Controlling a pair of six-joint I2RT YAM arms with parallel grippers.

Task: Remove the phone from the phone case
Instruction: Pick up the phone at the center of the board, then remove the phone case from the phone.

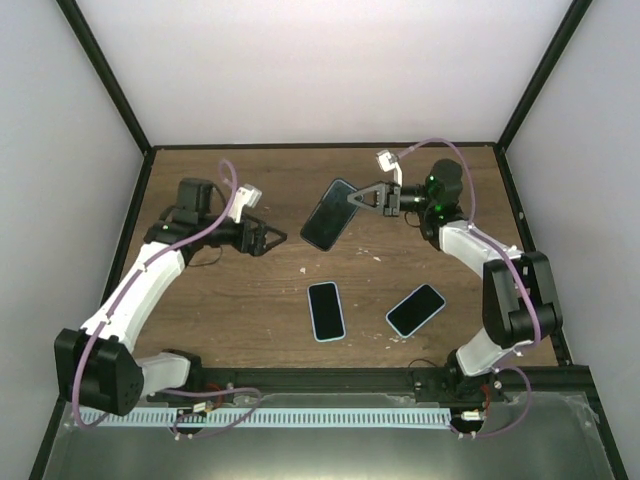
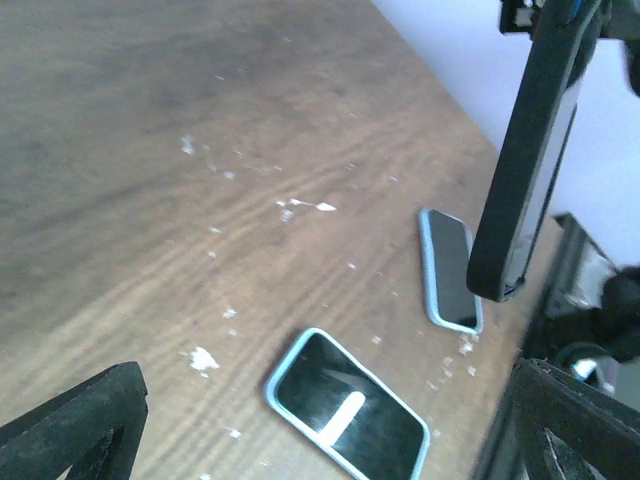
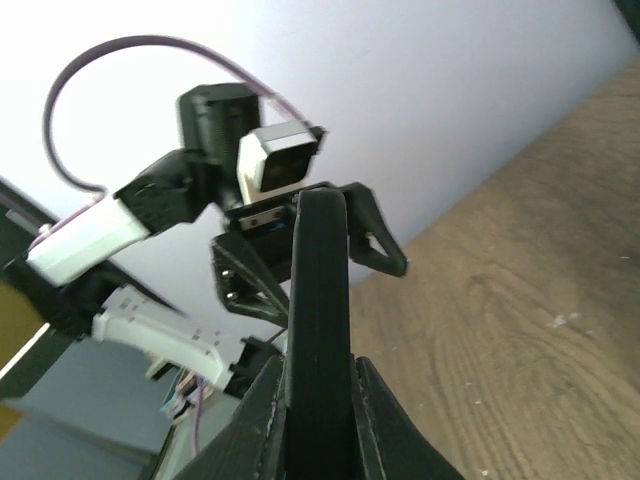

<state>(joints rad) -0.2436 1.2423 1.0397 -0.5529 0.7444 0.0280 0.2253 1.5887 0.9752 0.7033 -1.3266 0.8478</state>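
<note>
A phone in a black phone case hangs tilted above the middle of the table. My right gripper is shut on its upper right end. In the right wrist view the case stands edge-on between the two fingers of the right gripper. My left gripper is open, a short way left of the case and not touching it. In the left wrist view the held case hangs at the upper right, beyond the wide-apart fingers.
Two phones in light blue cases lie flat on the wooden table, one near the middle and one to its right. White crumbs dot the wood. Black frame posts edge the table.
</note>
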